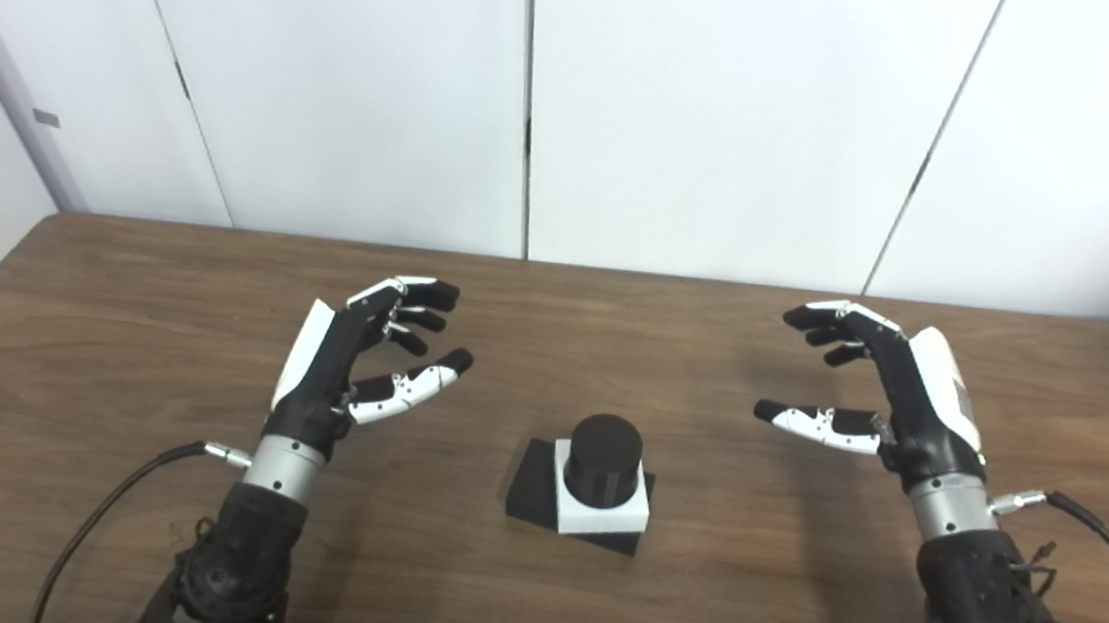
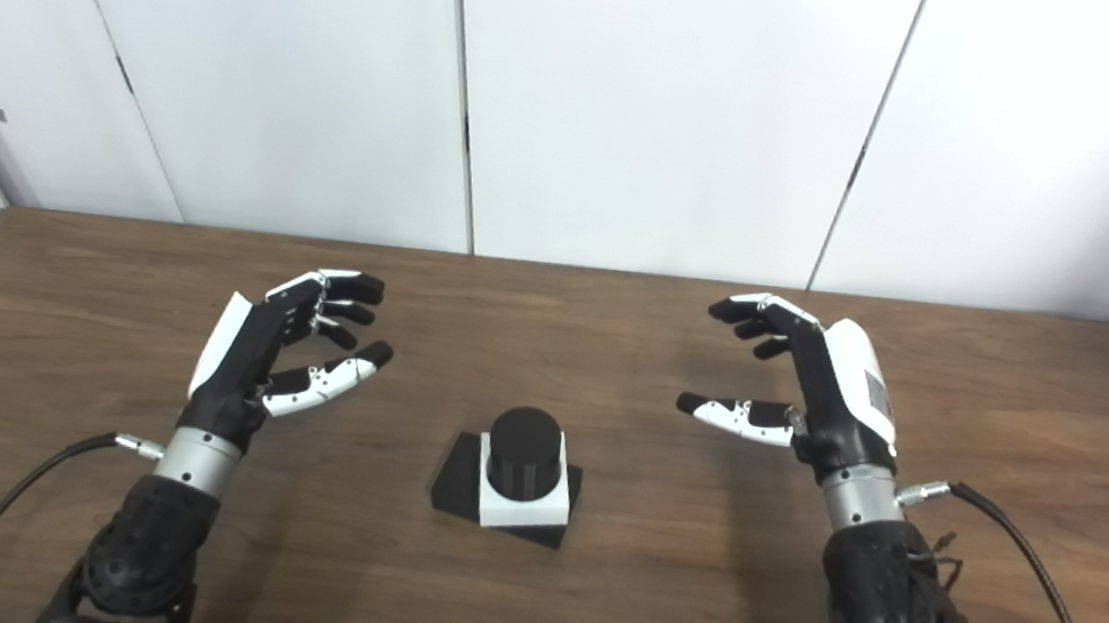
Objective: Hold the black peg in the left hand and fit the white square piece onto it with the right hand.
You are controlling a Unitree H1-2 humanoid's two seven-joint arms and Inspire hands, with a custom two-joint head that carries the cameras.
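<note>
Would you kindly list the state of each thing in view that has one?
Left hand: open, empty, off to the left of the peg.
Right hand: open, empty, off to the right.
Peg: upright on its black base.
White piece: seated around the peg, on the base.

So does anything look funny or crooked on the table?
A little. The white square piece already sits around the black peg, but it is turned askew on the peg's black base, so their corners do not line up. Both the left hand and the right hand are open, holding nothing.
</note>
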